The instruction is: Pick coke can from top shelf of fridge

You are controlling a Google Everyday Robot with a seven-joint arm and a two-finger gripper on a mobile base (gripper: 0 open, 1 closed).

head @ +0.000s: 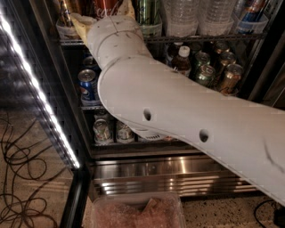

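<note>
The arm is stretched way up so the gripper meets the coke can on the fridge top shelf, lined up for a grab, but can't tell if it's clamped on.

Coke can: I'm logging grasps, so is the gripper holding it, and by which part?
Cannot tell. The gripper is up at the coke can on the top shelf, but no contact shows.

Smooth white two-holed arm, cream fingers up top.
</note>
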